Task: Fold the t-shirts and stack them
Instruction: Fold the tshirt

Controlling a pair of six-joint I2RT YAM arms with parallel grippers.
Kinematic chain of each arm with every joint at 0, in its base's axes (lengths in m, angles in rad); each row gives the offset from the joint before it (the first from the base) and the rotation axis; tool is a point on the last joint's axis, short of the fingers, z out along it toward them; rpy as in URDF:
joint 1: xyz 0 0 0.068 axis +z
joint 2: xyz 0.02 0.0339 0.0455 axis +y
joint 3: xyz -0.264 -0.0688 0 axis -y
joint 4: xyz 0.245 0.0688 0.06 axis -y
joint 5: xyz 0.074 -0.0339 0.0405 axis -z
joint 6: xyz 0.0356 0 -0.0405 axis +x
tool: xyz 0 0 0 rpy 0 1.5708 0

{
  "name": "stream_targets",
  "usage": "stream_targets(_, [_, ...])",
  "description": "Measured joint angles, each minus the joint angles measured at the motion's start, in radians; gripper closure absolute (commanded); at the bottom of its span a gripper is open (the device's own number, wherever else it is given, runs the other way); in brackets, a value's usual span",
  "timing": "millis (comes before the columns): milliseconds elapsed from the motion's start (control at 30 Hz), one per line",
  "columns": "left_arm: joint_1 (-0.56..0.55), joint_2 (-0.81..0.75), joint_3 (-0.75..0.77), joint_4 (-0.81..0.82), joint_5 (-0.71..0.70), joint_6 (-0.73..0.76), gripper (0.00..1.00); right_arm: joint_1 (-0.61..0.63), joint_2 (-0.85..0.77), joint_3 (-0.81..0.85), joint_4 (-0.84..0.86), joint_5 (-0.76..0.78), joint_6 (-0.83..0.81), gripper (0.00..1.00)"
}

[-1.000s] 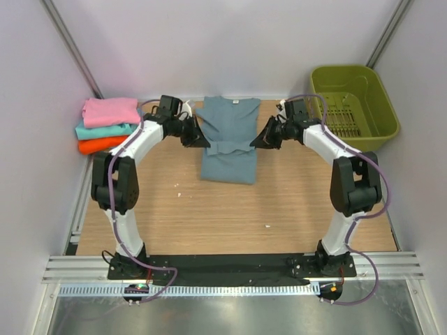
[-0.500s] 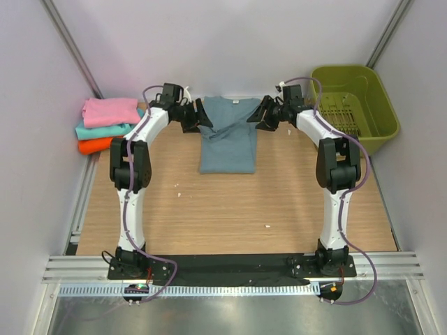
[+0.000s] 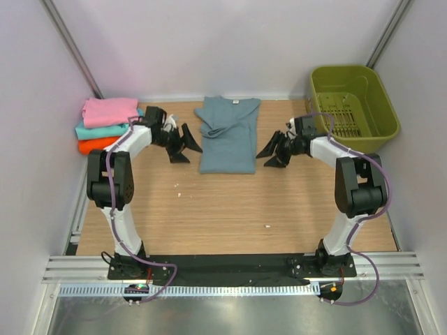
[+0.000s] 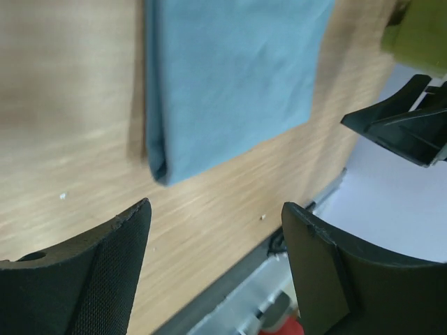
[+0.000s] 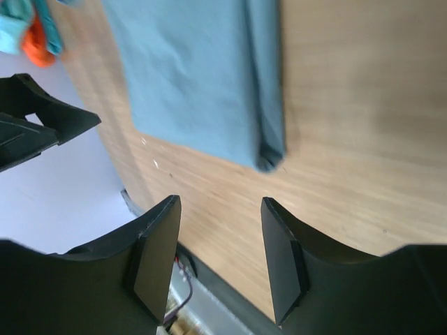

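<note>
Both jaws spread and empty: left gripper (image 3: 187, 148) and right gripper (image 3: 269, 155) flank the folded blue-grey shirt (image 3: 227, 139) on the table (image 3: 209, 209); the pink-teal-orange stack (image 3: 105, 125) lies by the left wall.

Robot lab test cell, not a home or a shop. Light wooden tabletop (image 3: 230, 202) is boxed in by plain white panel walls (image 3: 209, 49) on silver aluminium extrusion posts (image 3: 70, 49). At the tabletop's near edge, a white-and-black left arm (image 3: 119, 223) and right arm (image 3: 342, 234) are bolted to a black base plate (image 3: 230, 265). Purple cables (image 3: 377, 273) trail off them. Just in front of the plate are a white slotted cable duct (image 3: 223, 289) and bare sheet metal (image 3: 230, 317). Only props: a blue-grey shirt on the tabletop, a stack of folded pink, teal and orange cloth t-shirts (image 3: 108, 125) at the tabletop's far-left corner and an olive-green plastic basket (image 3: 349, 84) at its far-right corner.
</note>
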Motion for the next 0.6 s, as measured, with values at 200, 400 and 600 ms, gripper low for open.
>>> stream_targets(200, [-0.008, 0.052, -0.155, -0.003, 0.050, -0.062, 0.23, 0.051, 0.015, -0.160, 0.002, -0.028, 0.042, 0.45])
stream_targets(400, [-0.016, 0.116, -0.118, 0.042, 0.074, -0.105, 0.23, 0.066, 0.053, -0.161, 0.046, -0.030, 0.056, 0.45])
stream_targets(600, [-0.027, 0.163, -0.092, 0.088, 0.084, -0.133, 0.26, 0.071, 0.097, -0.156, 0.088, -0.025, 0.069, 0.44])
